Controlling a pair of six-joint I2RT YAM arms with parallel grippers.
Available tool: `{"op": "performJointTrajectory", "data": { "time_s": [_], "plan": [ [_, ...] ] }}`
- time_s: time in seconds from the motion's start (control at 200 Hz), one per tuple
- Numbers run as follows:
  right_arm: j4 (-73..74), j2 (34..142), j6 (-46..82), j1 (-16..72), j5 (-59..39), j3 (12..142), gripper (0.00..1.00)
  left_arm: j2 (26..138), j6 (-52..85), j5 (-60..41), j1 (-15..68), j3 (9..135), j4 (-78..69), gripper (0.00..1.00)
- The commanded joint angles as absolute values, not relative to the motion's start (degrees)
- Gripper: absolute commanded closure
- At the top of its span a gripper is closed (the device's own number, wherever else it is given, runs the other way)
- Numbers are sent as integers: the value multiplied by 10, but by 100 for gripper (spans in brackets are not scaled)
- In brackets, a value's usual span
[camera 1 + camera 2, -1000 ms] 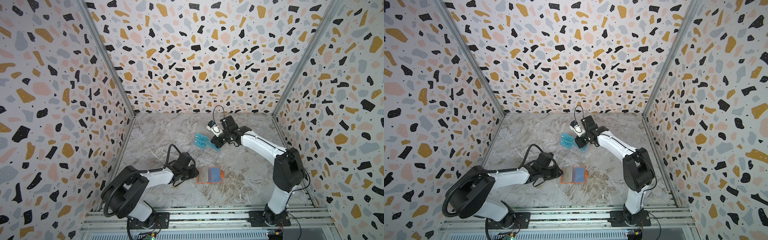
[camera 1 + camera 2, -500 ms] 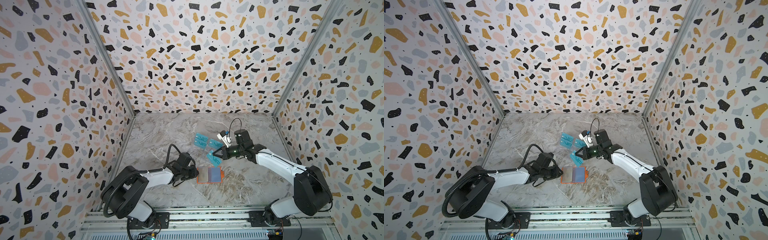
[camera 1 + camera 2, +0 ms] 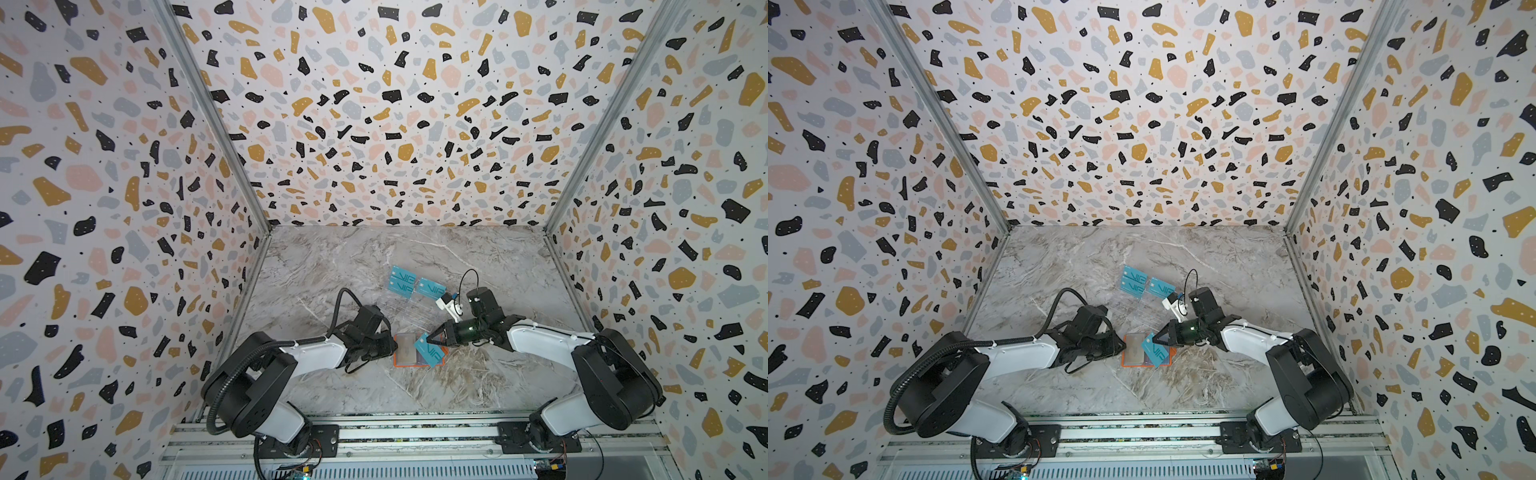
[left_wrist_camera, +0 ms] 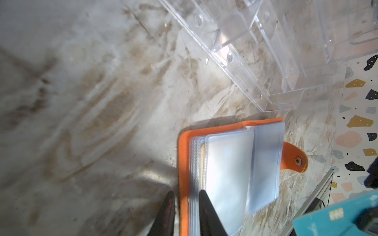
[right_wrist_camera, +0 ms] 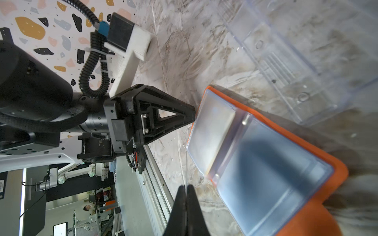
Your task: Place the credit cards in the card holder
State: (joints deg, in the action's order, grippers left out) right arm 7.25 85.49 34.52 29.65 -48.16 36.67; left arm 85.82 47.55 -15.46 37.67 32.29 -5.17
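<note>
**Orange holder open, teal card held above it**

The holder is laid open on the marble table, near the front edge, with its bluish sleeves turned upward. Its snap tab is seen on the side away from the left gripper. That gripper is part open around the holder's left edge. In the left wrist view one finger is placed outside the orange cover and the other on the sleeves.

The right gripper is shut tight on a corner of the card (shown only edge-on in the right wrist view). The card is held tilted over the right half of the holder and has not yet been slid into a sleeve. Whether it touches the sleeves cannot be told.

Three more teal cards, marked VIP, are seen at the far end of a clear stand. The stand is set just behind the holder.
</note>
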Motion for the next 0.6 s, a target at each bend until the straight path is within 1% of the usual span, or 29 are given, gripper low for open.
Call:
{"op": "performJointTrajectory", "data": {
  "time_s": [0.0,0.475,0.596],
  "plan": [
    [115,865,378,286,-479,350,100,859,471,-142,380,318,4,76],
    [163,904,402,281,-471,336,100,852,475,-143,380,317,4,76],
    [171,914,404,281,-472,336,100,826,478,-146,380,326,0,76]
  ]
}}
